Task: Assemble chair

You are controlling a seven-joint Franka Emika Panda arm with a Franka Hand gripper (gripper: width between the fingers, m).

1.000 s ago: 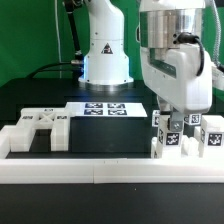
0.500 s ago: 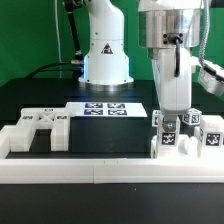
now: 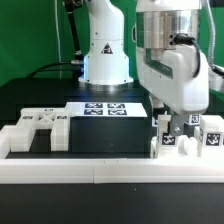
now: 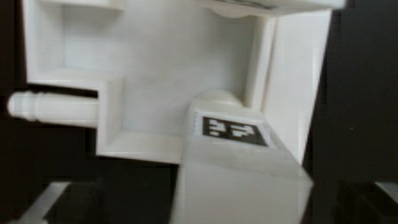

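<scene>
My gripper hangs low over a group of white tagged chair pieces at the exterior view's right, just behind the white border rail. In the wrist view my gripper is open around a white chair post with a square tag. The post stands up from a larger white chair slab that has a round peg on one side. My fingers show only as dark bands beside the post. Another chair slab with cross-shaped cutouts lies at the exterior view's left.
The marker board lies flat at the middle back of the black table. The arm's white base stands behind it. The border rail runs along the whole front edge.
My wrist turned one way half a second ago and has turned back to its earlier angle. It stays over the same chair pieces, which have shifted slightly.
</scene>
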